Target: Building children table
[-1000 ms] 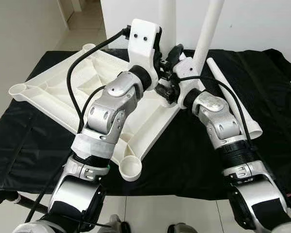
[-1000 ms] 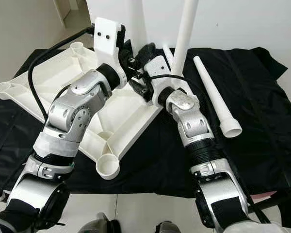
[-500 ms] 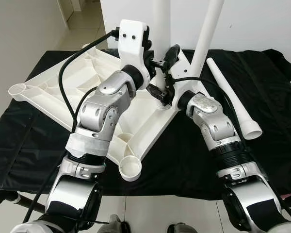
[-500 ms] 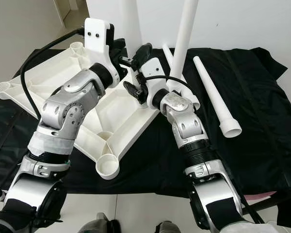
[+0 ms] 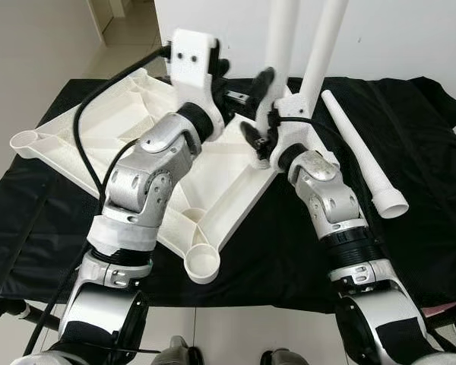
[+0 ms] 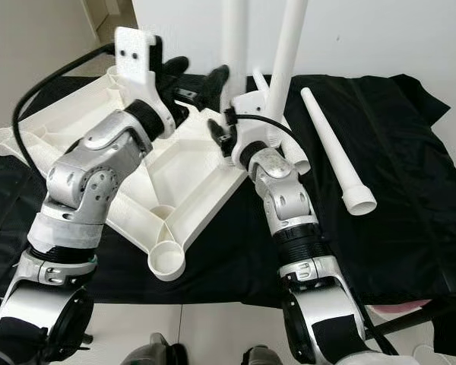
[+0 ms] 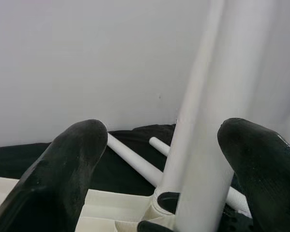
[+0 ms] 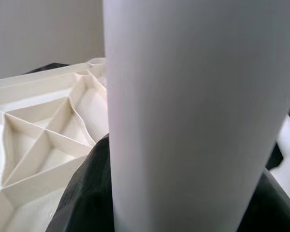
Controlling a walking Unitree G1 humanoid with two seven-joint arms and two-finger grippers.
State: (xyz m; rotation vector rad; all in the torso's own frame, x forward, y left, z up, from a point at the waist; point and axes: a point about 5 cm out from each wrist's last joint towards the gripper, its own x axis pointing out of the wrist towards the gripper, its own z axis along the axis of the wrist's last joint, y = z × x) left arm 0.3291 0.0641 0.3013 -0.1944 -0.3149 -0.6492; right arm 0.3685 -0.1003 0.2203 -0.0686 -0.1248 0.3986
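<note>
Head view: white ribbed tabletop (image 5: 129, 144) upside-down; right tool (image 6: 220, 103) clamps leg (image 6: 234, 38); left tool (image 7: 159, 159) spread.

The upturned tabletop (image 5: 99, 144) covers most of the black cloth (image 5: 433, 182) on its left; the cloth beyond the tabletop's right edge is open, save two loose legs (image 5: 362, 152) lying across it; two upright legs (image 6: 289, 46) stand close together at the tabletop's far right corner, with both grippers crowded against them; the wall (image 5: 410, 30) closes off the space just behind; the tabletop's near corner socket (image 5: 204, 264) stands unobstructed.
</note>
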